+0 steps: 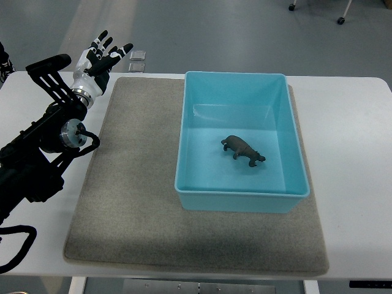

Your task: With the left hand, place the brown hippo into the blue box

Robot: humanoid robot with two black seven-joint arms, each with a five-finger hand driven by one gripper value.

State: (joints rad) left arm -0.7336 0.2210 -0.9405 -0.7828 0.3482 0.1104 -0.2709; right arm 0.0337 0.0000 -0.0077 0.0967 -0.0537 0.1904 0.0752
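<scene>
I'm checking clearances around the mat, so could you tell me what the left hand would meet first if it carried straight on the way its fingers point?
Probably nothing: the left hand, open, points up-right past the table's far edge toward bare floor, though height is unclear.

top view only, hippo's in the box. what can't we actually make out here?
- Right hand: outside the top view entirely.
- Left hand: open, empty; its arm is cut off by the left edge.
- Brown hippo in the blue box: too small for detail.
- Two small clear items beyond the grey mat: too small to identify.
</scene>
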